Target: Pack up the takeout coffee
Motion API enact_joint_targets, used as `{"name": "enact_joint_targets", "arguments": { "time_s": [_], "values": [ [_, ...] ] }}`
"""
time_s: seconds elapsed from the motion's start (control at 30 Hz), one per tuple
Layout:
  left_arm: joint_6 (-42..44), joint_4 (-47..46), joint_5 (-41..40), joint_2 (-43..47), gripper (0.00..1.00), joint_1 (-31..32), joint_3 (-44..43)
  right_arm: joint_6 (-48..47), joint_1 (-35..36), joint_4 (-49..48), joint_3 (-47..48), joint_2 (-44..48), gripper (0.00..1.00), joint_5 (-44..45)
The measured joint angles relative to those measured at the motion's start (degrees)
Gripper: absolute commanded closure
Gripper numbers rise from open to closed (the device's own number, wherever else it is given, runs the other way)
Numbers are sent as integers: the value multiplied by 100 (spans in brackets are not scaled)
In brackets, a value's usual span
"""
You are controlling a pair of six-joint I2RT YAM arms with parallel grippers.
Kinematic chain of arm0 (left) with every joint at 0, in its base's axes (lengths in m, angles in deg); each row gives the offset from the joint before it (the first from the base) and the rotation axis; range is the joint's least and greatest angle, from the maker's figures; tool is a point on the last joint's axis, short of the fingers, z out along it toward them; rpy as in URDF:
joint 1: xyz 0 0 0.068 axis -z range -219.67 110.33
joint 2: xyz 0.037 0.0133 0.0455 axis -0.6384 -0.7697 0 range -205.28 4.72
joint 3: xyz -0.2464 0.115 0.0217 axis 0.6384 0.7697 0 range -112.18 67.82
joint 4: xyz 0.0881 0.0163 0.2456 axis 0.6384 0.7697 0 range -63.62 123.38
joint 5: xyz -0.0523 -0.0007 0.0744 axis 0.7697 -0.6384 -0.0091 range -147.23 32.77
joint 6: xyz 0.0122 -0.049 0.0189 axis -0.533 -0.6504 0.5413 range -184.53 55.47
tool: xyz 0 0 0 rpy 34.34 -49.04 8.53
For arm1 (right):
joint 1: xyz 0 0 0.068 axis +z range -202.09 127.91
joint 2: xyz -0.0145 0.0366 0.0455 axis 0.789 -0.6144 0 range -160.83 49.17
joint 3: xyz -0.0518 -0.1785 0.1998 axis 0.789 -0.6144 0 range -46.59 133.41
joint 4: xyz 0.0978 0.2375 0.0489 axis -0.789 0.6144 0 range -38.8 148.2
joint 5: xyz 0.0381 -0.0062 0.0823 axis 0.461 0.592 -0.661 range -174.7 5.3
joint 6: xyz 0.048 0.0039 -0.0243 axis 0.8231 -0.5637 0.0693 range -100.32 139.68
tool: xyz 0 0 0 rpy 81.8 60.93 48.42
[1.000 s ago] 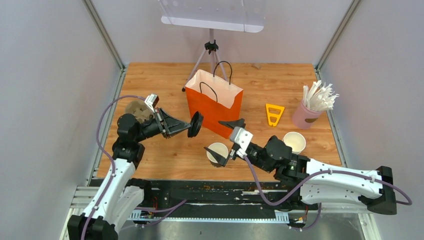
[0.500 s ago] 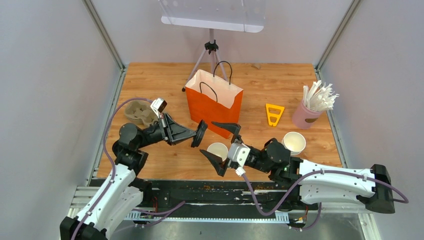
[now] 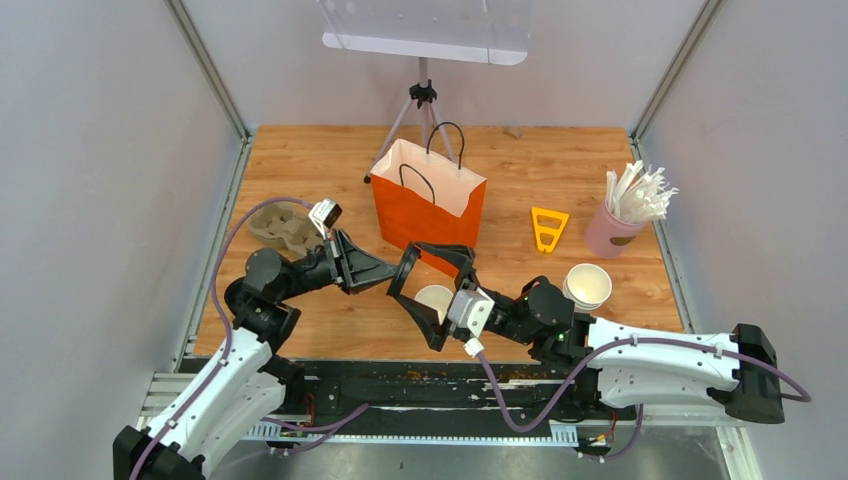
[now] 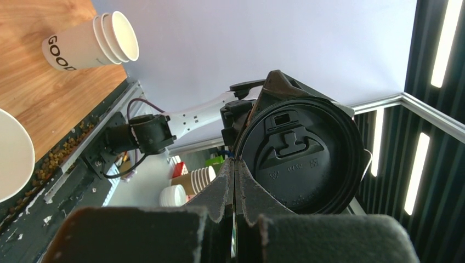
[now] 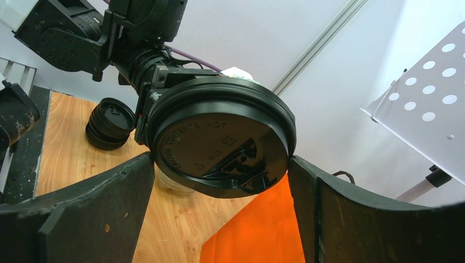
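Wood tabletop (image 3: 330, 160), grey walls (image 3: 100, 150); left gripper (image 4: 234, 181) pinches black lid (image 4: 299, 159); right gripper (image 5: 220, 158) spread around it.

A robotics lab test cell: a wooden tabletop (image 3: 330, 160) boxed in by plain grey panels (image 3: 100, 150) on aluminium posts (image 3: 206, 65), a left arm (image 3: 225, 385) and right arm (image 3: 650, 360) bolted at its near edge, a tripod (image 3: 422, 95) and perforated white board (image 3: 425, 30) behind, white paper cups (image 3: 588, 285) set out, strip lights (image 4: 441, 44) overhead.

Left gripper (image 3: 390, 272) clamped on a black lid (image 3: 403, 268) held on edge, right gripper (image 3: 412, 274) with jaws spread wide either side of it, lidless white cup (image 3: 436, 301) just to its near right, orange bag (image 3: 428, 212) on the far side.
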Motion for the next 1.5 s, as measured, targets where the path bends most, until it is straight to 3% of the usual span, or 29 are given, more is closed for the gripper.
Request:
{"name": "enact_joint_targets", "arguments": {
  "time_s": [0.37,0.57,0.77,1.0,1.13,1.3,1.5],
  "values": [
    [0,48,-131,-13,100,101,39,-31,0,-46,0,0,15,-2],
    [7,122,-170,-11,92,114,39,-31,0,2,0,0,17,11],
    [50,212,-216,-11,74,114,79,-24,0,138,0,7,19,142],
    [142,365,-238,24,36,114,146,33,0,310,0,7,19,407],
    [345,691,-295,155,20,114,146,219,0,592,15,13,20,603],
    [1467,2334,-730,247,1,114,-284,741,0,1244,129,153,23,946],
    [3539,4782,-1980,-94,0,114,-1818,1989,0,2811,625,503,25,1449]
  ]
}}
